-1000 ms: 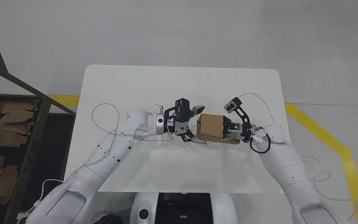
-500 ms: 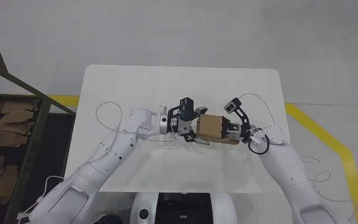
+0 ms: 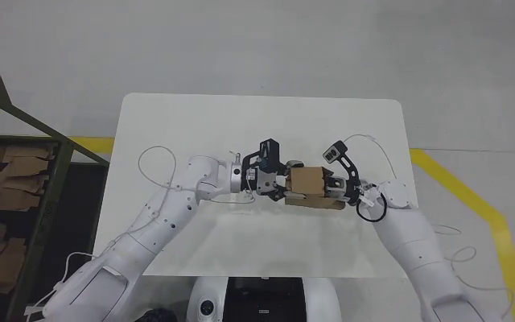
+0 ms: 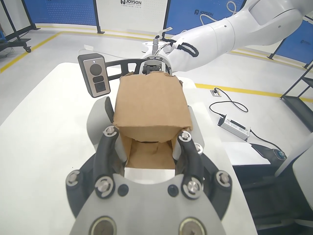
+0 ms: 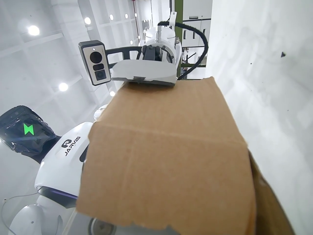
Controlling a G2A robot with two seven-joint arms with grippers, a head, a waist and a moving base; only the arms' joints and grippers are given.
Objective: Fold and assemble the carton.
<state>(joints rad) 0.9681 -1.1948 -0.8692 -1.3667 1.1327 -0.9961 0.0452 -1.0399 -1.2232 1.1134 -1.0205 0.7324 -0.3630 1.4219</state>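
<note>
left gripper (image 3: 287,187) closed onto carton (image 3: 309,184) (right gripper (image 3: 331,190) clamps far end); table (image 3: 201,129) beneath

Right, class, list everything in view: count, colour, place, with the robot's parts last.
carton: one, brown, at the table's middle, between the grippers
table: one, white, centre of the top view
flat cardboard: several, brown, off the table's left side
power brick: one, grey, on the floor beside the table
floor lines: several, yellow, round the table
left gripper: one, black and white, at the carton's open end
right gripper: one, black, holding the carton's opposite end
</note>
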